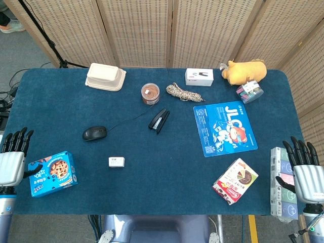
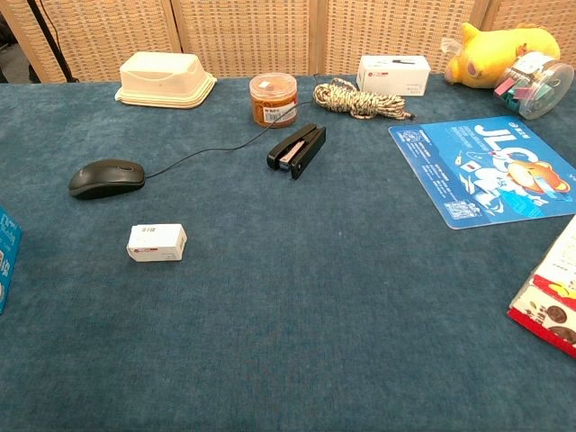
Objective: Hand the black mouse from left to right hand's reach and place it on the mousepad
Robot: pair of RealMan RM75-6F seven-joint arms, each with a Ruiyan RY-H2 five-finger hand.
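Judging from how things lie, nothing of the task has been carried out yet: the black mouse (image 1: 94,133) is seen resting untouched on the blue cloth of the table (image 1: 167,172), left of centre, with its thin cable trailing away toward the far middle. The mousepad (image 1: 224,129) is laid flat on the right half, well apart from the mouse and with nothing on it. The left hand (image 1: 12,159) is held at the near left edge, released, its fingers extended upward and apart and nothing in them; the right hand (image 1: 305,172) is kept likewise at the near right edge, unclenched and holding nothing. The pick-up, the transfer toward the right and the placing are therefore all judged to be left. Just beside the left hand a blue cookie box (image 1: 52,173) is lying, and a small white box (image 1: 116,162) is set near the mouse on its near right. Between mouse and mousepad a black stapler (image 1: 159,121) is found, with an orange-lidded jar (image 1: 150,94) and a coil of rope (image 1: 185,92) beyond it; the cable is run close past these, so snagging may be expected when the mouse is carried across. A snack box (image 1: 235,180) is placed near the mousepad's near edge.
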